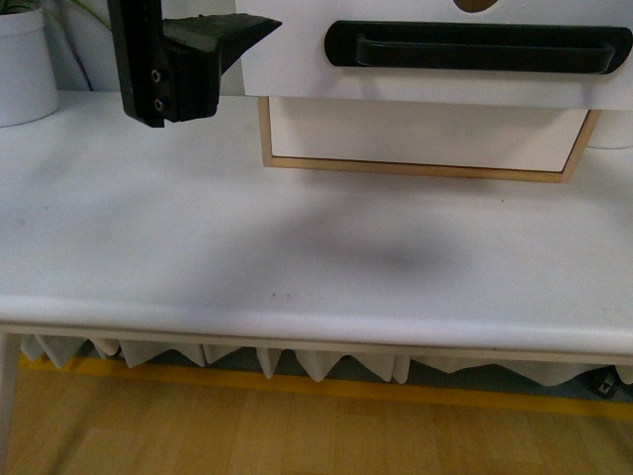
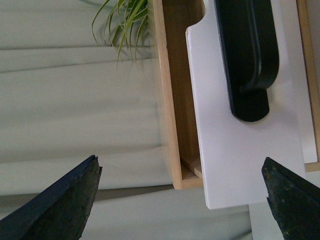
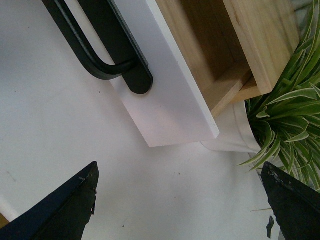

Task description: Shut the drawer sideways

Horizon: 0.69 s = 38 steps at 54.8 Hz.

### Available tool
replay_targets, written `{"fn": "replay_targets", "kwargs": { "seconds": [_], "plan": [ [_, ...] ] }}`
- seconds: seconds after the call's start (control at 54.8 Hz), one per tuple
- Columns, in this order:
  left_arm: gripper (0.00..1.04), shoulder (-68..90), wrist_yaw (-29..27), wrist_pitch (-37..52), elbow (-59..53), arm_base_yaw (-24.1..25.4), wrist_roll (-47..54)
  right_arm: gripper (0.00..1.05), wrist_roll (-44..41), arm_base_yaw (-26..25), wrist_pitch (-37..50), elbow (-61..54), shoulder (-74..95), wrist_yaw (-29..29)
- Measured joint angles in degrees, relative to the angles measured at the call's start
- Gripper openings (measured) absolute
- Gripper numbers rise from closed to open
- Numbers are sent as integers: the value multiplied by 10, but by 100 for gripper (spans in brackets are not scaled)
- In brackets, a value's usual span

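The drawer (image 1: 287, 59) has a white front, a long black bar handle (image 1: 475, 47) and a notch in its top edge. It stands pulled out of the light-wood cabinet. My left gripper (image 1: 227, 40) is open and empty beside the drawer's left end, one fingertip close to its edge. In the left wrist view the drawer front (image 2: 235, 160) and its wooden side (image 2: 172, 100) lie ahead between the open fingers (image 2: 65, 205). My right gripper (image 3: 177, 205) is open and empty at the other end of the drawer front (image 3: 170, 110), apart from it. It is out of the front view.
A plain white drawer (image 1: 425, 134) without a handle sits closed below in the wood frame (image 1: 415, 168). A white pot (image 1: 25, 64) stands at the far left of the white table (image 1: 297, 267). A striped-leaf plant (image 3: 290, 115) in a white pot (image 3: 235, 135) stands beside the cabinet's right end.
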Motion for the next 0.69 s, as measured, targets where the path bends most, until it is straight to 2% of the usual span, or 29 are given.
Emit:
{"fn": "replay_targets", "kwargs": {
  "seconds": [0.694],
  "plan": [
    [98, 93, -10, -11, 97, -10, 22, 95, -3, 12, 10, 88, 98, 8]
  ]
}}
